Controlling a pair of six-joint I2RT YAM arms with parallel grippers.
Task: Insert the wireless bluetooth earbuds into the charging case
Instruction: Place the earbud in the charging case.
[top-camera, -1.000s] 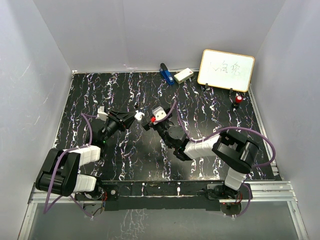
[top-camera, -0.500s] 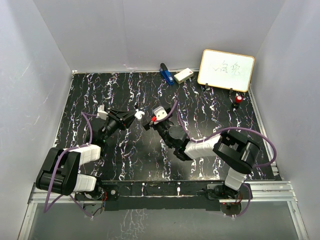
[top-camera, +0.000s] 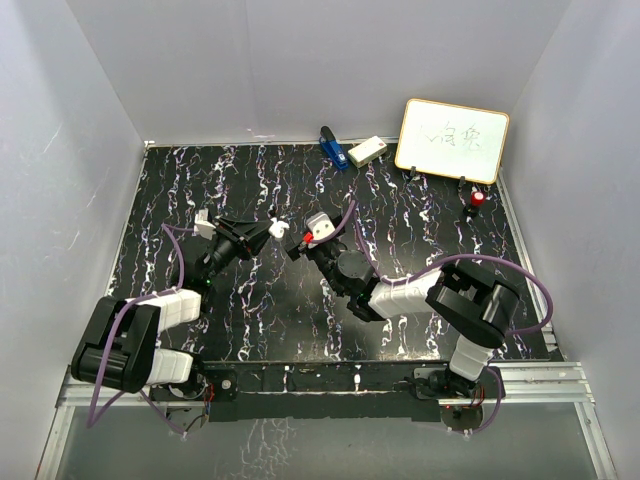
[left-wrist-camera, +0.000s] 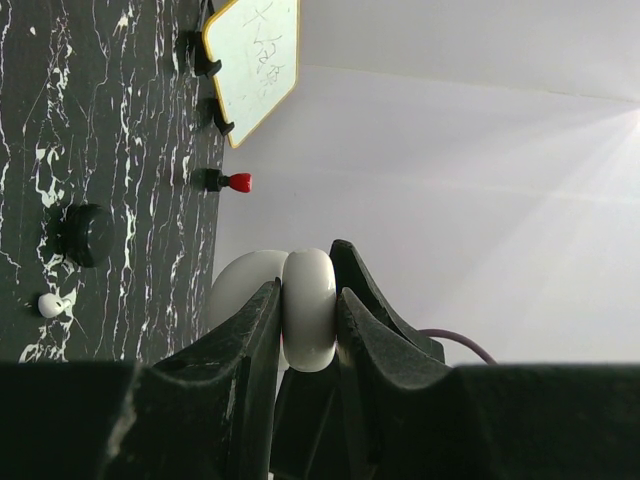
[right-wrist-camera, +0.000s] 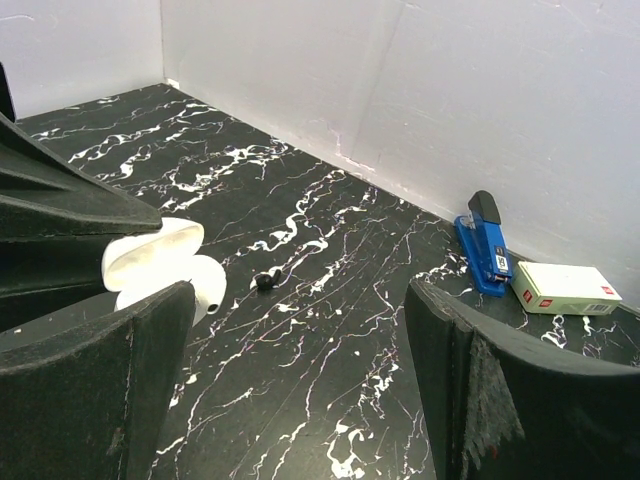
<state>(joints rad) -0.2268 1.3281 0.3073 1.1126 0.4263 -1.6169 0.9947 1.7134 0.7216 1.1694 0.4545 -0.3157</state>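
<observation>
With the charging case (left-wrist-camera: 308, 330) clamped in the left end effector (left-wrist-camera: 307, 272) and the right end effector (right-wrist-camera: 300, 300) spread wide and empty, one earbud (left-wrist-camera: 50, 305) is seen uninserted on the worktop (left-wrist-camera: 120, 120).

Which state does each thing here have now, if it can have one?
charging case: lid open, gripped by left gripper
left gripper: shut on the charging case
right gripper: open, empty
earbud: lying on the table, outside the charging case
stapler: closed

Black marbled table (top-camera: 250, 310) with blue stapler (top-camera: 330, 147), white box (top-camera: 367, 150), small whiteboard (top-camera: 452, 139), one earbud (left-wrist-camera: 48, 305).
</observation>
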